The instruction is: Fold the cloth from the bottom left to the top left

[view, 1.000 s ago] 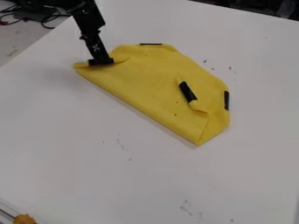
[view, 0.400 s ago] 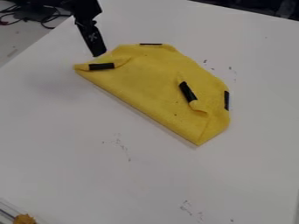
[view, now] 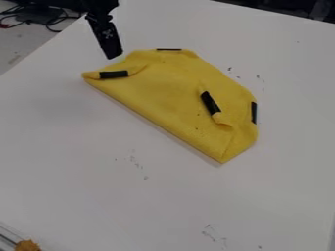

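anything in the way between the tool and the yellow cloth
Nothing visible stands in the way. The tool hangs by the upper left edge of the yellow cloth, near the black strip at the cloth's left corner.

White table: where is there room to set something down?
Bare table, with a few dark marks, lies below the yellow cloth, toward the orange thing at bottom left; more lies right of the cloth. It is crowded at the cloth's upper left, where the black hand hangs close.
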